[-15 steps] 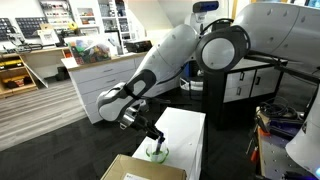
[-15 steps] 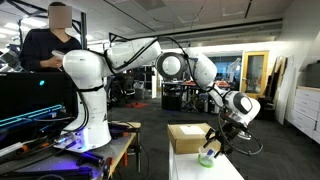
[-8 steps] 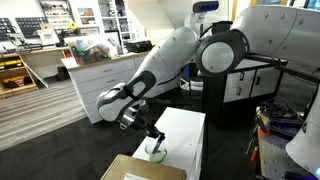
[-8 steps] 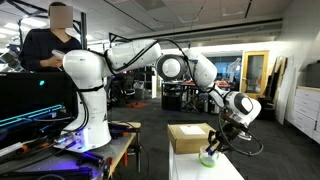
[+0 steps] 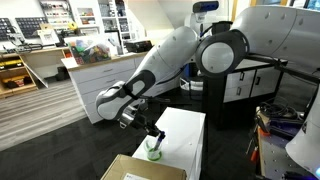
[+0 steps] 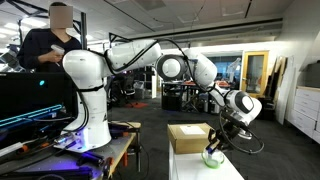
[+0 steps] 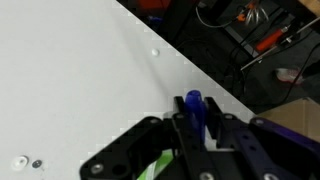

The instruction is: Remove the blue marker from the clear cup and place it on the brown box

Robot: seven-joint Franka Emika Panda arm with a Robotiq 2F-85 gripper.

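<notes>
In the wrist view my gripper is shut on the blue marker, whose rounded dark-blue end sticks out between the two black fingers. A greenish patch of the clear cup shows under the left finger. In both exterior views the gripper hangs right over the clear cup, which stands on the white table beside the brown box. The marker is small but visible there.
The white table is narrow, with drops to the dark floor on its sides. Cables and orange-handled tools lie beyond its edge. A person stands behind my own base and monitor.
The jaws have closed around the marker above the cup. The arm itself has barely shifted.
</notes>
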